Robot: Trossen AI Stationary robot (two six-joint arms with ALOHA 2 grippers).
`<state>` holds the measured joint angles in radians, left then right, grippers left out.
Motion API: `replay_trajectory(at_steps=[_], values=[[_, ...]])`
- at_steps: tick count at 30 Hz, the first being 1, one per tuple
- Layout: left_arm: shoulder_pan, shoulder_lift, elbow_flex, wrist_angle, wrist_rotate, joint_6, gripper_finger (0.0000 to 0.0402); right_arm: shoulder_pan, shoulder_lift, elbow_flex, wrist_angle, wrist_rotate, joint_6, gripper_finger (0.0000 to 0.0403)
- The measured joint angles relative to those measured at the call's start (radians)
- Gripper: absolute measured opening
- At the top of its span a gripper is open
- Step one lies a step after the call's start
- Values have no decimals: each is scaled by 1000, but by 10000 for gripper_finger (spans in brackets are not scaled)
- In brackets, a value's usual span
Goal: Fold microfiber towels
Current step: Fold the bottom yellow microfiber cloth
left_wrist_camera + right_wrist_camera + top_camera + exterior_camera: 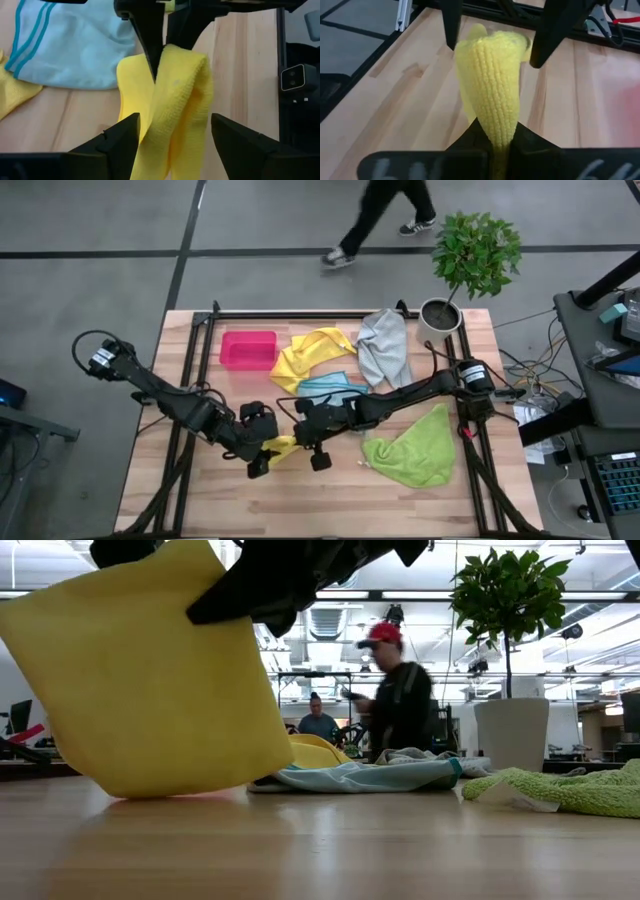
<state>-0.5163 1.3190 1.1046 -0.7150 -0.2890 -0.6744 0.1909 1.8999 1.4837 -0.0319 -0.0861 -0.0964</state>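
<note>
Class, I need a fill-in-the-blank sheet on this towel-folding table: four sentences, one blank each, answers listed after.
1. The right tool is shut on the ____ towel.
2. The left tool has its fingers ____ on either side of that towel.
3. The lime green towel lies on the robot's ____ side of the table.
4. The bin is ____ in colour.

Answers: yellow; open; right; pink

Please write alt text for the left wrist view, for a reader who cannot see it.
A yellow towel hangs pinched in the right gripper, between the open fingers of the left gripper. A light blue towel lies behind on the wooden table.
</note>
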Motion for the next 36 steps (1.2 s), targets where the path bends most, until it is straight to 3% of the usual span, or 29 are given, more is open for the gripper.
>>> replay_trajectory(at_steps=[6, 14, 19, 24, 26, 36], values=[[-5, 24, -9, 0, 7, -30, 228, -2, 0, 0, 5, 0, 8, 9], [-15, 108, -17, -2, 131, -57, 210, 4, 0, 0, 6, -2, 9, 9], [-38, 118, -15, -35, 186, -94, 145, 14, 0, -3, 1, -21, 8, 9], [-46, 107, -5, -61, 185, -89, 40, 14, 0, -5, -4, -79, 36, 11], [-45, 107, 4, -60, 186, -72, 11, 14, 0, -5, -5, -80, 28, 19], [-44, 105, 24, -64, 225, -44, 1, 21, 0, 9, 7, -81, 7, 124]])
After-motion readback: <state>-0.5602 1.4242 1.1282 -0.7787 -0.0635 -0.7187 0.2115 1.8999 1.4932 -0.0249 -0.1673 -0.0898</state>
